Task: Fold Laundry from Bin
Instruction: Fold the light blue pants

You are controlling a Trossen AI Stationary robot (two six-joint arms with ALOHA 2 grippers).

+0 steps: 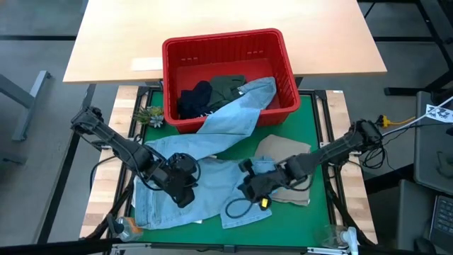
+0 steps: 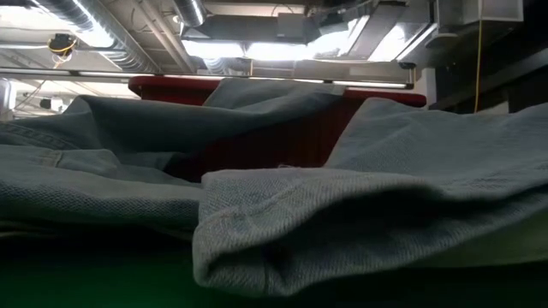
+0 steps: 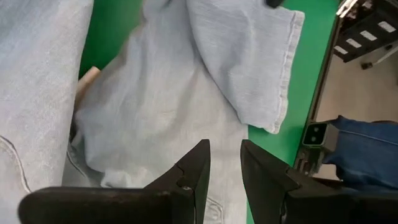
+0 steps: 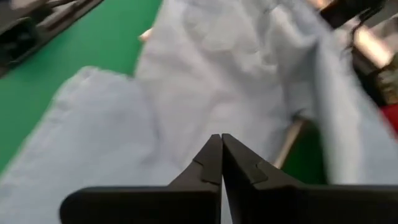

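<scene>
Jeans (image 1: 212,152) sprawl across the green surface (image 1: 318,205), one leg running diagonally up into the red bin (image 1: 287,67). Left end effector (image 1: 185,185) hovers slightly parted over denim; right end effector (image 1: 244,185) is closed.

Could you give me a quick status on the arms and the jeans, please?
Left gripper jaws open over the jeans. Right gripper jaws shut, above the denim. One leg still draped into the red bin. Beige cloth beside right arm.
</scene>
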